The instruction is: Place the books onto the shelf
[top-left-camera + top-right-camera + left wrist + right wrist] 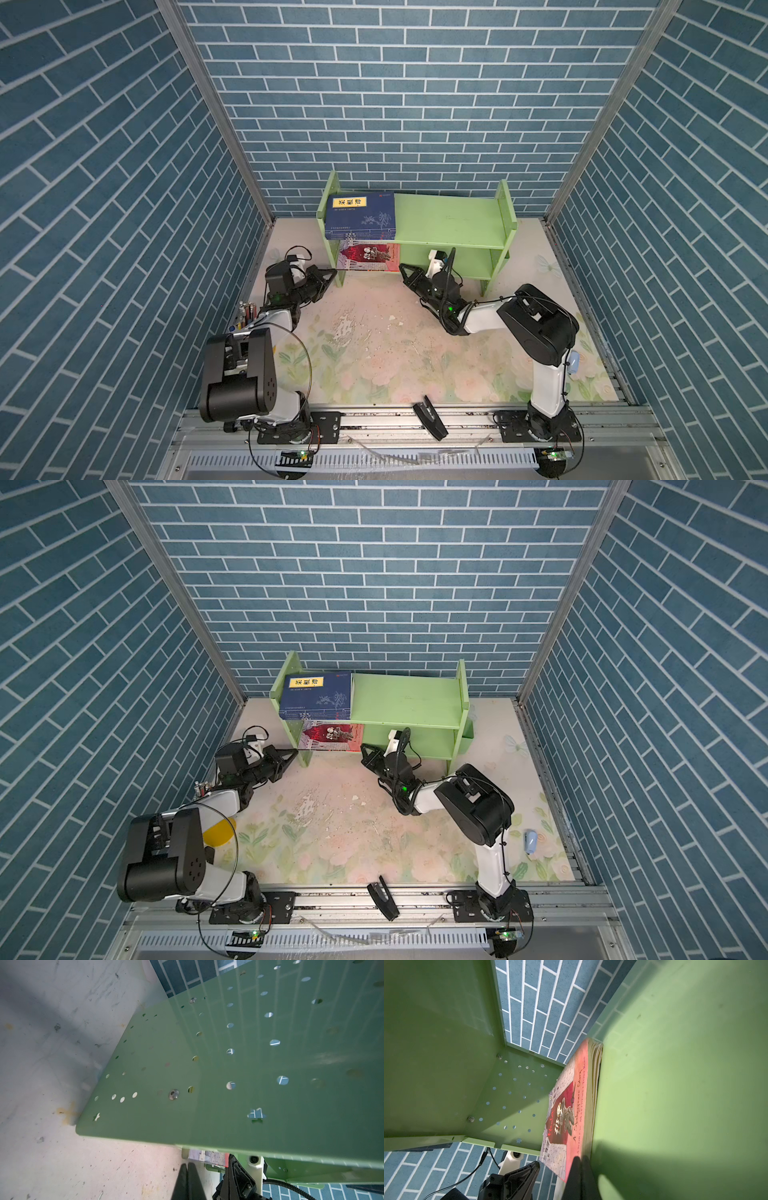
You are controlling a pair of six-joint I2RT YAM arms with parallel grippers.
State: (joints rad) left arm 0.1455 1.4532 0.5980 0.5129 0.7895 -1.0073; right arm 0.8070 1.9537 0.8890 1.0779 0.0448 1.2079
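The light green shelf [449, 220] [407, 700] stands at the back wall. A stack of dark blue books [360, 214] [318, 694] lies flat on the left end of its upper tier. The red castle book [370, 257] [332, 737] [564, 1109] lies flat on the lower tier beneath them. My left gripper [333, 272] [294, 751] [187, 1164] is shut and empty, with its tip at the shelf's left front leg. My right gripper [402, 266] [363, 746] [580, 1158] is also shut and empty, and its tip rests against the red book's front right corner at the page edge.
The shelf's perforated side panel [207, 1084] fills the left wrist view. A pen holder [249, 311] stands by the left wall. A black clip-like object [430, 422] lies on the front rail. A small pale blue item [531, 840] sits at the right of the floral mat.
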